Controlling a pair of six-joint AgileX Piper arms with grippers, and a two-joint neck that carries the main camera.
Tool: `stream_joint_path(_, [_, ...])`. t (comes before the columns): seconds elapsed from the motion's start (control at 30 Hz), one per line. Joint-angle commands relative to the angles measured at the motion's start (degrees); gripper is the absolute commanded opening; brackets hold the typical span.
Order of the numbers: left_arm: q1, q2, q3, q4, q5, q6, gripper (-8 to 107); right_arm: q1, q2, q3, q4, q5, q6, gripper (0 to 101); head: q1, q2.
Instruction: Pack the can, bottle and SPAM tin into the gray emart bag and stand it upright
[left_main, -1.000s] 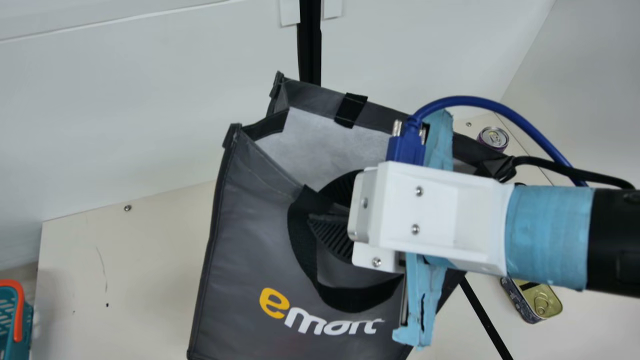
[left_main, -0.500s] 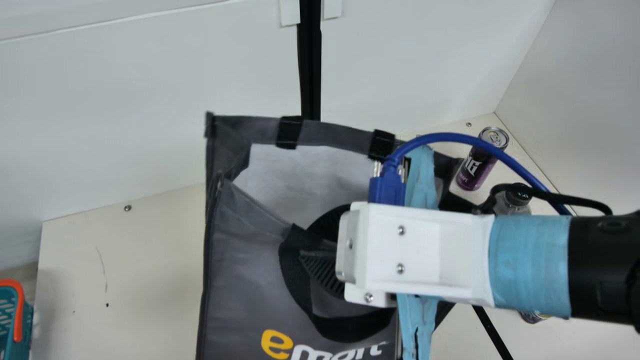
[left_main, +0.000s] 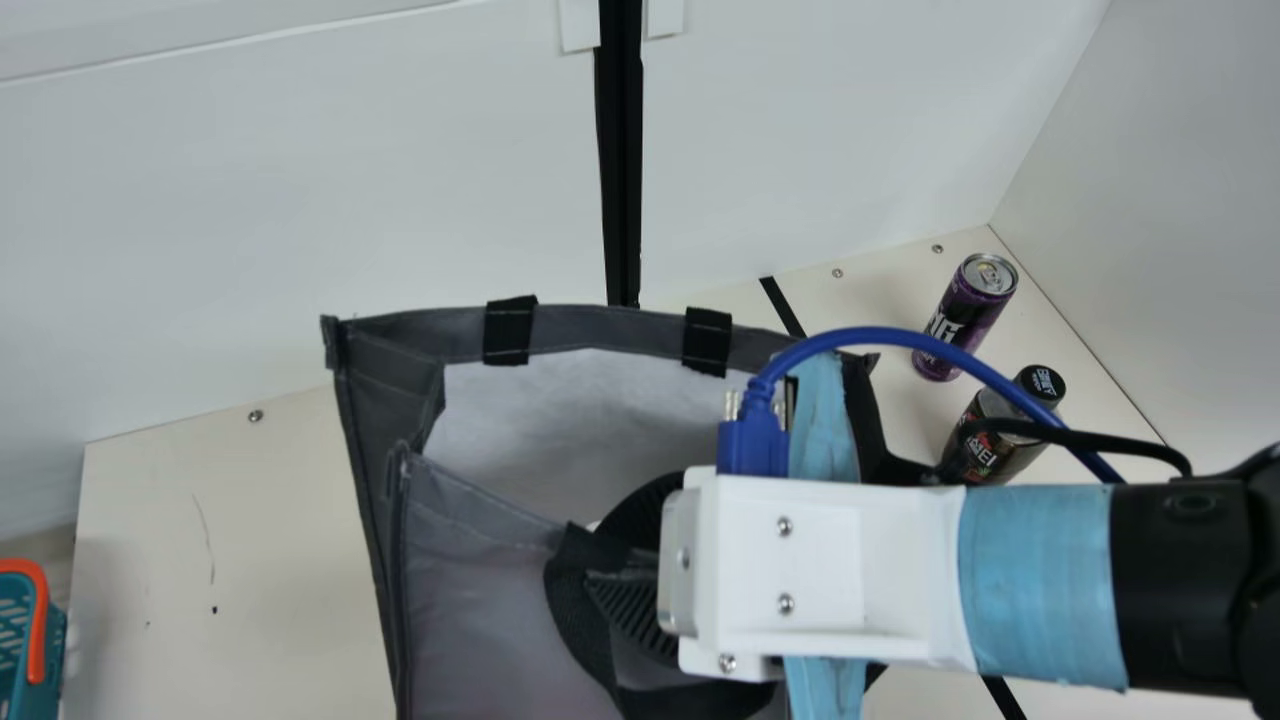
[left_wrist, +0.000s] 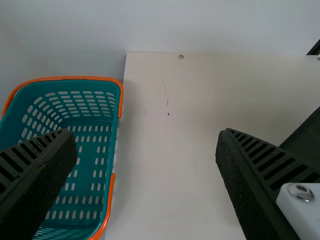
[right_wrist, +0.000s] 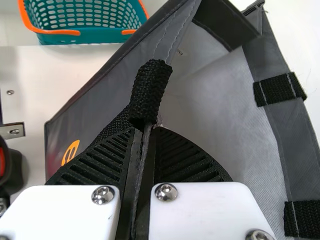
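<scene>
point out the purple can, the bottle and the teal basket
purple can (left_main: 971, 310), main view, upper part of its side
bottle (left_main: 1041, 382), main view, its black cap
teal basket (right_wrist: 102, 38), right wrist view, plain band along its rim

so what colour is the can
The can is mostly dark purple, best seen in the main view.

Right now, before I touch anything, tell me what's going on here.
My right claw is shut on the rim of the gray emart bag, beside a black handle, and the bag's mouth gapes open. The can and bottle are on the table, outside the bag, not yet packed. My left claw is open and holds nothing, near a teal basket.
</scene>
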Motion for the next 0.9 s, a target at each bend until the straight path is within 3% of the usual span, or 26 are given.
stream_joint_path(0.0, [0.0, 0.0, 0.0, 0.0, 0.0, 0.0, 90, 0.5, -0.2, 0.2, -0.2, 0.0, 0.7, 0, -1.3, -0.1])
stream_joint_path(0.87, [0.0, 0.0, 0.0, 0.0, 0.0, 0.0, 90, 12.2, -4.7, 0.5, -6.7, 0.0, 12.3, 84, -1.3, -0.1])
